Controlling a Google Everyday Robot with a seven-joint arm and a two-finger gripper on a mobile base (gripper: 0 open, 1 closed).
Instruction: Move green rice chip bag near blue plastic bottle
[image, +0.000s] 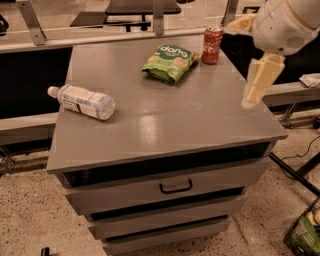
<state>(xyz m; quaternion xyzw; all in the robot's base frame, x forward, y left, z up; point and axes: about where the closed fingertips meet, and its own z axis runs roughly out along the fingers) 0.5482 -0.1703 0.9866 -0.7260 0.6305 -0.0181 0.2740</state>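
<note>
The green rice chip bag (169, 62) lies flat at the back middle of the grey cabinet top (165, 115), just left of a red soda can. The blue plastic bottle (82, 101) lies on its side near the left edge, with its white cap pointing left. My gripper (257, 82) hangs from the white arm at the upper right. It is above the right edge of the top, well to the right of the bag and apart from it. It holds nothing that I can see.
A red soda can (212, 45) stands upright at the back right corner, next to the bag. The cabinet has drawers (175, 187) in front. A rail with metal posts (30, 22) runs behind it. A cable and a green-filled basket (305, 232) are on the floor at the right.
</note>
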